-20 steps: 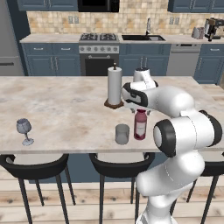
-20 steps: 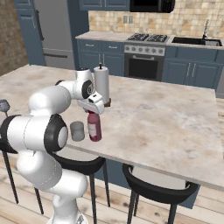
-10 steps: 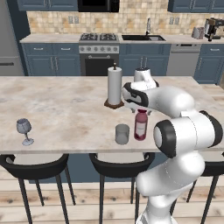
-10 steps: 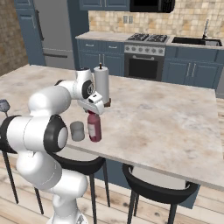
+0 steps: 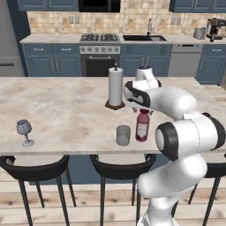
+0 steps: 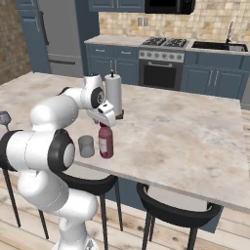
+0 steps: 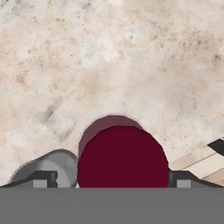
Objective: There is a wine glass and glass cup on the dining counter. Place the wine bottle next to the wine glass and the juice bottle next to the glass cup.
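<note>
juice bottle (image 5: 142, 126) upright beside glass cup (image 5: 123, 135), claw (image 7: 113, 178) open above cap

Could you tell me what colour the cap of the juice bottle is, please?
Dark red; the juice bottle's cap shows best in the hand view.

Two cameras sit behind the arm, left and right, looking forward and down across the surface (image 5: 66, 110) toward the far kitchen wall; both share the bottle (image 5: 142, 126) and cup (image 5: 123, 135). The hand camera looks straight down, close above the bottle's cap (image 7: 123, 156).
</note>
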Available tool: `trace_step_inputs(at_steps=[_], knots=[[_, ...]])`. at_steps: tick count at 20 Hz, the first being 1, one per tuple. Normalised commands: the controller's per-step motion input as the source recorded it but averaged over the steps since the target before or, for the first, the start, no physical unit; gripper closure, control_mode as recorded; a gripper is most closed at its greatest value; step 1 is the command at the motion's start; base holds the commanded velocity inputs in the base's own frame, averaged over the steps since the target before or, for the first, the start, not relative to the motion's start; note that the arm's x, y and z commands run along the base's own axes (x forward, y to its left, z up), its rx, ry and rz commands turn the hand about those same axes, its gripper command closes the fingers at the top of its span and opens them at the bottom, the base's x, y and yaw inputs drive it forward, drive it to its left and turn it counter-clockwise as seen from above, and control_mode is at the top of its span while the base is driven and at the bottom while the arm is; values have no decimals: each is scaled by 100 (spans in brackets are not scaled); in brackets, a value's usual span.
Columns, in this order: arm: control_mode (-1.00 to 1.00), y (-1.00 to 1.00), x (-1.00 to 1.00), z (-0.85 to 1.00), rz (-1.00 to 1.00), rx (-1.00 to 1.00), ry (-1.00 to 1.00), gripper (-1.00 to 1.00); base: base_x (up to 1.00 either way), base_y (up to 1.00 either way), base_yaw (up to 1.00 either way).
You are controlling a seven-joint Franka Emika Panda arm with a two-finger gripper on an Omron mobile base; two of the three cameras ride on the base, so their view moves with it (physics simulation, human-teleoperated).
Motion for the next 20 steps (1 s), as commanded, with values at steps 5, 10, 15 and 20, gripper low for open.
trace_step_inputs(at_steps=[5,10,15,20], knots=[[-100,0,-8,23,-5,0,0,-100,0,0,0],[-100,0,-12,24,-3,0,0,-100,0,0,0],[-100,-6,-19,29,-3,0,0,-100,0,0,0],[-100,-9,-37,23,-4,0,0,-100,0,0,0]])
